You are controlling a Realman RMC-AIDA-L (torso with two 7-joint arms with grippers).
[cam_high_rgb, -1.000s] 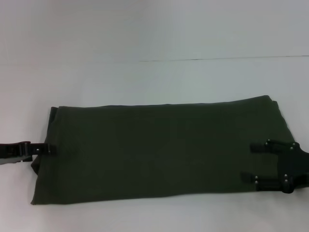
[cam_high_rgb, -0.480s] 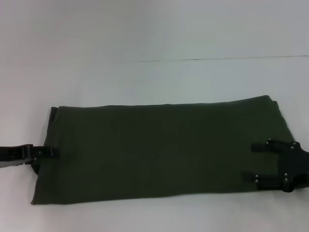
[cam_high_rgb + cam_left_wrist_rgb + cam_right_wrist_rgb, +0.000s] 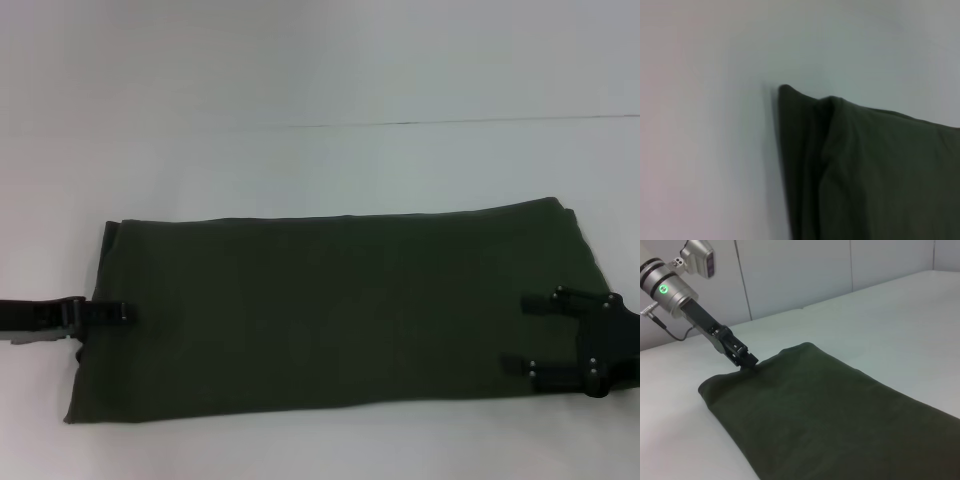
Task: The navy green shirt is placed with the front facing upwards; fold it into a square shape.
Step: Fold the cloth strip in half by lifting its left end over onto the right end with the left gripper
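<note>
Lately, left pincer (image 3: pixel 118 312): slid further onto the navy green shirt (image 3: pixel 330 305), wide.
Right pincer (image 3: pixel 518 333): wide, unmoved.
Meaning: end-fold pending.

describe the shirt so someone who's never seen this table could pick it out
On the white table, the navy green shirt is the long dark olive band lying flat across the near half. The left gripper meets one short end, the right gripper spreads over the other. It is the only cloth there; no print shows.

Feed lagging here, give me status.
Left tool at shirt's left edge. Right tool open over right end. Shirt folded into long band. Nothing in the way.
</note>
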